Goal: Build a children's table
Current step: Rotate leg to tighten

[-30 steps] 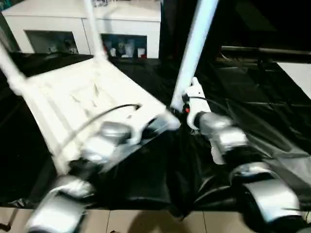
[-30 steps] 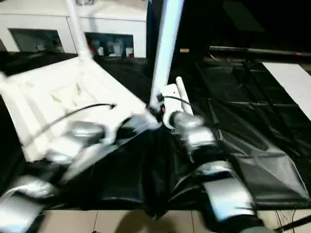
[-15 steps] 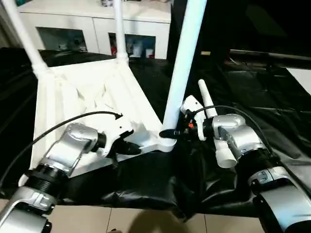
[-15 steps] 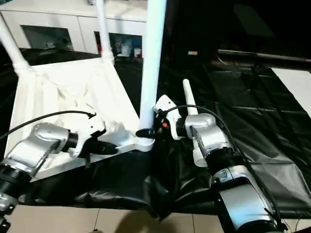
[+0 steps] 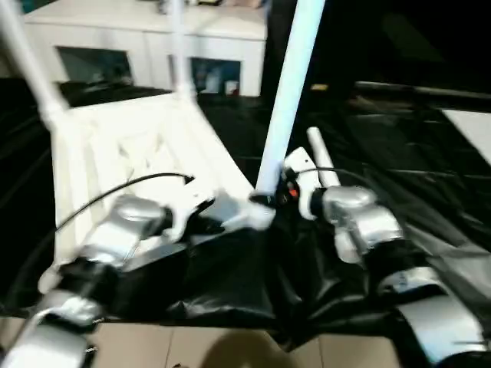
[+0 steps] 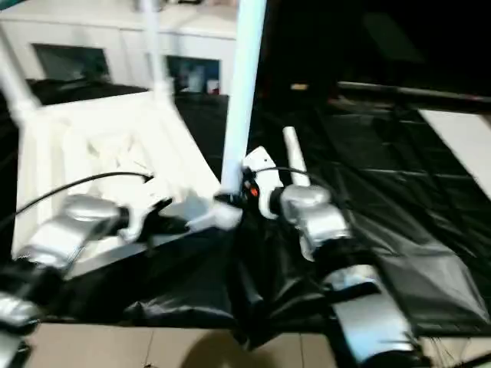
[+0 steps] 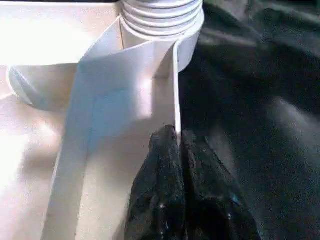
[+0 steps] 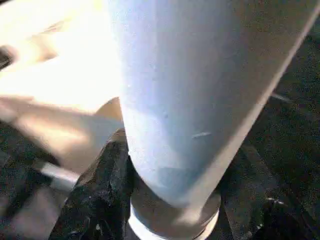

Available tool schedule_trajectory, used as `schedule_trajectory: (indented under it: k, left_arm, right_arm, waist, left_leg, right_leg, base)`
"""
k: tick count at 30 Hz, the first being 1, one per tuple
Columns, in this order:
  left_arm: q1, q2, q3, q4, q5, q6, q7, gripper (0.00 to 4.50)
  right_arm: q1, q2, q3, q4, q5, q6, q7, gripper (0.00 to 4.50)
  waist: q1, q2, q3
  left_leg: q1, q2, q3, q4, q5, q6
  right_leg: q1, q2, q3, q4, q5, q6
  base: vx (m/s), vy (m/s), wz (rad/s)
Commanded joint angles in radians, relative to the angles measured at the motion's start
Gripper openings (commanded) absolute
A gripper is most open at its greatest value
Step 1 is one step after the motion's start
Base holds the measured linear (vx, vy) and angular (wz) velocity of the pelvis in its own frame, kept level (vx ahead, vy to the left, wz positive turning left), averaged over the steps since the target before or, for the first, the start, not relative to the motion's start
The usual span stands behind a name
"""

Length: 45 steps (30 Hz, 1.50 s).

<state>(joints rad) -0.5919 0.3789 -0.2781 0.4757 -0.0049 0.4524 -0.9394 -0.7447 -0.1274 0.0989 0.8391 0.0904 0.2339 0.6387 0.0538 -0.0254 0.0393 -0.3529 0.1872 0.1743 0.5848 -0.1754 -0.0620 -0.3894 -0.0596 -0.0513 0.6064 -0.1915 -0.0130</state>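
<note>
The tabletop is laid underside up on the black sheet, so its sockets face upward. Its near edge is pinched by the left gripper, apparently for steadying. The near-corner leg is clasped low by the right gripper, seemingly for seating.

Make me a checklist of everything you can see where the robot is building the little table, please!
Surface: black plastic sheet, crinkled, spread over the work area.
Job's things: white tabletop lying underside up; three legs stand in its corner sockets, the nearest leg upright; a fourth leg lies on the sheet.
Clutter: nothing seen.
Claws: left claw pinched shut on the tabletop's edge rib; right claw closed around the nearest leg's base.
Cables: black cable arching over the left forearm.
Surroundings: white glass-door cabinet behind; pale floor tiles in front.
</note>
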Motion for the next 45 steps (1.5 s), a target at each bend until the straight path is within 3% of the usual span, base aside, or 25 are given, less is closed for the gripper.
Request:
schedule_trajectory:
  k: [1,3,4,7,11,15,16,18,20,21,22,23,24,25,26,27,28,29,30,31,32,33,35,37,45]
  left_arm:
    - [-0.038,-0.049,0.014,-0.029,-0.027,0.034,0.023,0.00]
    - [-0.054,-0.112,0.012,-0.013,-0.018,0.093,0.098,0.00]
    - [-0.061,-0.146,0.010,-0.007,-0.013,0.118,0.135,0.00]
    - [-0.074,-0.228,-0.007,0.000,-0.001,0.152,0.197,0.00]
    - [-0.090,-0.272,-0.012,0.031,0.014,0.148,0.245,0.00]
    - [-0.105,-0.267,-0.001,0.058,0.030,0.126,0.279,0.00]
    - [-0.107,-0.263,0.002,0.060,0.032,0.127,0.283,0.00]
    - [-0.113,-0.257,0.013,0.065,0.035,0.132,0.289,0.00]
    - [-0.116,-0.254,0.019,0.069,0.038,0.131,0.292,0.00]
    - [-0.118,-0.252,0.023,0.071,0.040,0.130,0.294,0.00]
    - [-0.118,-0.251,0.024,0.072,0.041,0.130,0.295,0.00]
    - [-0.119,-0.250,0.025,0.073,0.040,0.129,0.296,0.00]
    - [-0.120,-0.247,0.026,0.074,0.040,0.127,0.296,0.00]
    - [-0.121,-0.247,0.026,0.075,0.039,0.126,0.295,0.00]
    - [-0.122,-0.244,0.027,0.078,0.038,0.122,0.295,0.00]
    - [-0.123,-0.242,0.027,0.080,0.038,0.119,0.294,0.00]
    - [-0.123,-0.240,0.028,0.082,0.037,0.116,0.293,0.00]
    - [-0.124,-0.236,0.029,0.084,0.037,0.112,0.290,0.00]
    - [-0.123,-0.233,0.031,0.084,0.036,0.108,0.289,0.00]
    - [-0.123,-0.229,0.033,0.085,0.035,0.104,0.285,0.00]
    - [-0.123,-0.227,0.033,0.084,0.035,0.103,0.283,0.00]
    - [-0.122,-0.223,0.034,0.080,0.034,0.102,0.279,0.00]
    - [-0.120,-0.214,0.034,0.072,0.034,0.101,0.272,0.00]
    - [-0.117,-0.204,0.032,0.065,0.033,0.090,0.258,0.00]
    - [-0.101,-0.142,0.016,0.024,0.032,0.064,0.184,0.00]
  right_arm:
    - [0.059,-0.007,-0.028,0.176,-0.032,0.102,-0.183,1.98]
    - [0.036,0.029,-0.069,0.222,-0.004,0.106,-0.294,1.98]
    - [0.024,0.046,-0.079,0.242,0.001,0.107,-0.340,1.98]
    - [-0.004,0.085,-0.093,0.290,-0.001,0.098,-0.441,1.98]
    - [-0.024,0.115,-0.108,0.318,-0.004,0.091,-0.499,1.98]
    - [-0.043,0.130,-0.110,0.334,-0.013,0.083,-0.528,1.98]
    - [-0.048,0.133,-0.111,0.342,-0.012,0.079,-0.535,1.98]
    - [-0.058,0.138,-0.116,0.357,-0.009,0.071,-0.548,1.98]
    - [-0.062,0.141,-0.121,0.361,-0.007,0.058,-0.550,1.98]
    - [-0.067,0.145,-0.130,0.365,-0.002,0.043,-0.556,1.98]
    - [-0.069,0.147,-0.134,0.367,0.000,0.037,-0.559,1.98]
    - [-0.072,0.151,-0.150,0.366,0.017,0.022,-0.538,1.98]
    - [-0.076,0.156,-0.168,0.364,0.035,0.008,-0.517,1.98]
    - [-0.077,0.156,-0.170,0.364,0.037,0.006,-0.514,2.33]
    - [-0.080,0.155,-0.174,0.364,0.039,-0.001,-0.514,2.33]
    - [-0.082,0.155,-0.177,0.364,0.040,-0.006,-0.514,2.54]
    - [-0.085,0.154,-0.180,0.363,0.043,-0.008,-0.512,2.70]
    - [-0.089,0.151,-0.179,0.363,0.041,-0.013,-0.511,2.73]
    - [-0.091,0.148,-0.174,0.361,0.039,-0.017,-0.501,2.77]
    - [-0.094,0.144,-0.168,0.358,0.035,-0.025,-0.488,2.77]
    - [-0.095,0.142,-0.166,0.355,0.033,-0.028,-0.482,3.02]
    - [-0.096,0.140,-0.164,0.349,0.031,-0.029,-0.472,3.12]
    - [-0.098,0.133,-0.163,0.336,0.027,-0.036,-0.451,3.18]
    - [-0.099,0.127,-0.160,0.323,0.021,-0.040,-0.425,3.33]
    - [-0.077,0.062,-0.109,0.207,-0.006,-0.063,-0.284,4.00]
  waist:
    - [-0.009,0.016,-0.028]
    - [-0.019,0.021,-0.026]
    - [-0.029,0.027,-0.025]
    - [-0.040,0.033,-0.028]
    - [-0.042,0.029,-0.028]
    - [-0.045,0.028,-0.019]
    - [-0.047,0.037,-0.016]
    - [-0.048,0.041,-0.020]
    - [-0.045,0.036,-0.015]
    - [-0.048,0.033,-0.010]
    - [-0.049,0.036,-0.011]
    - [-0.050,0.048,-0.009]
    - [-0.037,0.060,-0.008]
    - [-0.012,0.067,-0.001]
    - [0.037,0.058,-0.003]
    - [0.020,-0.002,-0.023]
    - [0.034,-0.014,-0.013]
    - [0.047,-0.017,-0.023]
    - [0.062,0.005,-0.041]
    - [0.046,0.000,-0.051]
    - [0.043,0.008,-0.054]
    - [0.034,0.022,-0.049]
    - [0.026,0.023,-0.050]
    - [0.027,0.022,-0.052]
    - [0.029,0.022,-0.050]
  left_leg:
    - [0.025,0.038,-0.038,-0.086,-0.528,-0.062]
    - [0.039,0.035,-0.039,-0.081,-0.566,-0.064]
    - [0.045,0.036,-0.048,-0.086,-0.621,-0.066]
    - [0.028,0.040,-0.059,-0.100,-0.644,-0.071]
    - [0.035,0.034,-0.055,-0.097,-0.658,-0.055]
    - [0.056,0.031,-0.058,-0.093,-0.716,-0.052]
    - [0.060,0.036,-0.063,-0.100,-0.760,-0.059]
    - [0.045,0.046,-0.069,-0.119,-0.795,-0.059]
    - [0.055,0.043,-0.061,-0.120,-0.807,-0.056]
    - [0.069,0.032,-0.057,-0.105,-0.790,-0.050]
    - [0.072,0.028,-0.058,-0.096,-0.769,-0.045]
    - [0.062,0.037,-0.062,-0.111,-0.797,-0.048]
    - [-0.002,0.075,-0.064,-0.179,-0.889,-0.061]
    - [-0.057,0.100,-0.049,-0.245,-0.968,-0.066]
    - [-0.072,0.099,-0.017,-0.253,-0.974,-0.039]
    - [0.051,0.052,0.024,-0.160,-0.755,0.003]
    - [0.100,0.007,-0.008,0.050,-0.403,0.010]
    - [-0.043,0.027,-0.054,0.003,-0.147,0.019]
    - [-0.039,0.040,-0.061,-0.046,-0.092,-0.014]
    - [-0.016,0.043,-0.047,-0.071,-0.060,-0.040]
    - [0.001,0.043,-0.041,-0.069,-0.065,-0.042]
    - [0.012,0.041,-0.029,-0.070,-0.113,-0.043]
    - [-0.001,0.037,-0.024,-0.077,-0.171,-0.043]
    - [-0.002,0.038,-0.020,-0.077,-0.166,-0.031]
    - [-0.006,0.039,-0.014,-0.073,-0.103,0.001]
  right_leg:
    - [0.001,-0.088,0.034,-0.122,-0.660,-0.080]
    - [-0.009,-0.086,0.023,-0.136,-0.689,-0.070]
    - [-0.003,-0.081,0.000,-0.143,-0.663,-0.062]
    - [0.016,-0.083,-0.007,-0.139,-0.590,-0.065]
    - [0.012,-0.088,-0.015,-0.152,-0.581,-0.064]
    - [-0.002,-0.087,-0.045,-0.175,-0.672,-0.016]
    - [0.003,-0.084,-0.057,-0.176,-0.661,-0.010]
    - [0.029,-0.083,-0.061,-0.155,-0.585,-0.014]
    - [0.016,-0.086,-0.059,-0.162,-0.611,-0.018]
    - [0.002,-0.091,-0.071,-0.185,-0.683,0.000]
    - [0.004,-0.096,-0.085,-0.198,-0.734,0.022]
    - [0.020,-0.090,-0.097,-0.187,-0.713,0.030]
    - [0.086,-0.070,-0.072,-0.068,-0.529,-0.009]
    - [0.127,-0.049,-0.056,0.057,-0.383,-0.036]
    - [0.118,-0.035,-0.040,0.101,-0.251,-0.041]
    - [0.008,-0.061,0.038,0.012,-0.456,-0.027]
    - [-0.079,-0.192,0.083,-0.179,-0.967,-0.015]
    - [0.063,-0.205,0.108,-0.123,-0.891,-0.024]
    - [0.071,-0.168,0.076,-0.096,-0.713,-0.040]
    - [0.042,-0.087,0.035,-0.045,-0.281,-0.070]
    - [0.032,-0.070,0.028,-0.033,-0.156,-0.100]
    - [0.024,-0.070,0.034,-0.033,-0.010,-0.176]
    - [0.047,-0.073,0.034,-0.041,0.002,-0.221]
    - [0.053,-0.078,0.036,-0.045,-0.002,-0.230]
    - [0.059,-0.081,0.037,-0.043,0.037,-0.238]
  base:
    - [0.000,0.000,0.00]
    - [0.000,0.000,0.00]
    - [0.000,0.000,0.00]
    - [0.000,0.000,0.00]
    - [0.000,0.000,0.00]
    - [0.000,0.000,0.00]
    - [0.000,0.000,0.00]
    - [0.000,0.000,0.00]
    - [0.000,0.000,0.00]
    - [0.000,0.000,0.00]
    - [0.000,0.000,0.00]
    - [0.000,0.000,0.00]
    - [0.000,0.000,0.00]
    - [-0.065,-0.033,0.14]
    - [-0.065,-0.033,0.14]
    - [0.032,-0.143,0.33]
    - [0.112,-0.152,-0.08]
    - [0.112,-0.152,-0.08]
    - [0.085,-0.017,-0.41]
    - [0.070,0.017,-0.12]
    - [0.070,0.017,-0.12]
    - [0.000,0.000,0.00]
    - [0.000,0.000,0.00]
    - [0.000,0.000,0.00]
    - [0.000,0.000,0.00]
